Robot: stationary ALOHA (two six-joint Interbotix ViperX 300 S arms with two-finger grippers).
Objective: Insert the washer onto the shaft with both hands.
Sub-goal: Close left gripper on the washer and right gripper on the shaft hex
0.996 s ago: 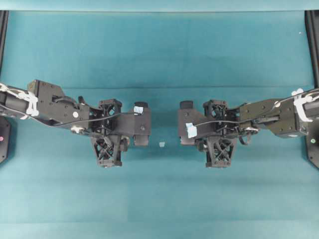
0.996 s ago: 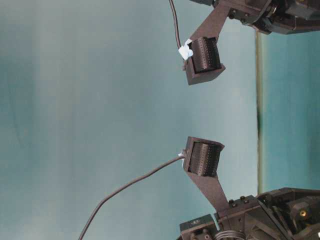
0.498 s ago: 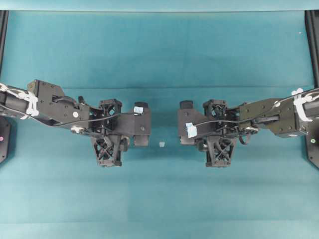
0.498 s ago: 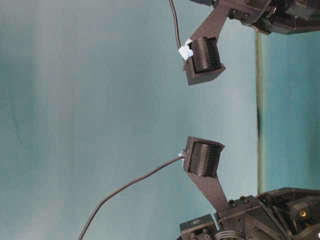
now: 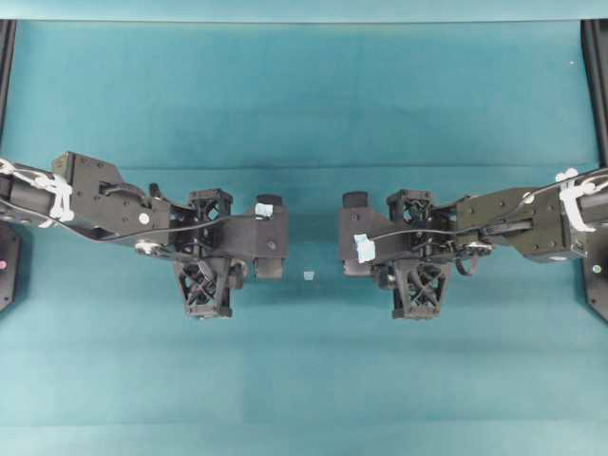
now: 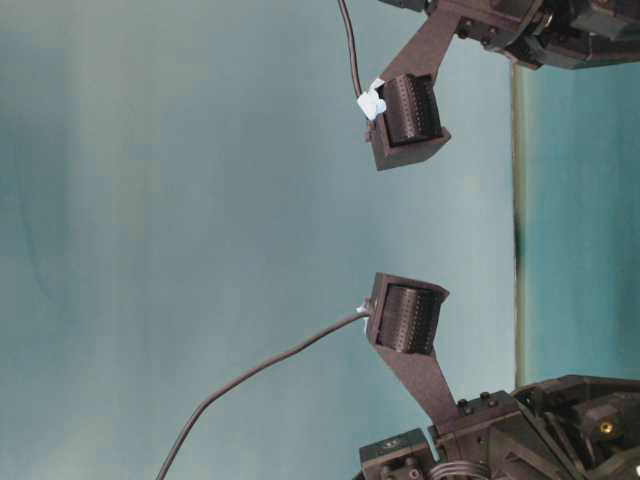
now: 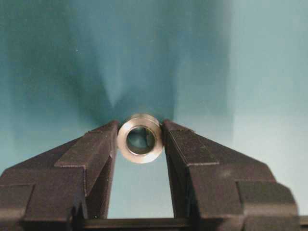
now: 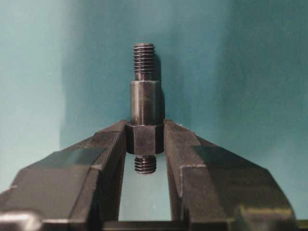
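Note:
In the left wrist view my left gripper (image 7: 140,134) is shut on the washer (image 7: 130,144), a silvery ring pinched edge-on between the fingertips, its hole facing the camera. The right wrist view shows my right gripper (image 8: 144,138) shut on the shaft (image 8: 144,102) at its thick hexagonal collar. The pin lies level, one threaded end on each side of the jaws. Seen from overhead, the left gripper (image 5: 271,237) and right gripper (image 5: 353,236) face each other across a small gap above the teal table; washer and shaft are hidden there.
A tiny pale tape scrap (image 5: 309,275) lies on the teal mat (image 5: 304,380) between the grippers. Black frame rails (image 5: 598,85) run along both side edges. In the table-level view two ribbed finger pads (image 6: 410,110) hang apart, and a cable (image 6: 260,370) trails below.

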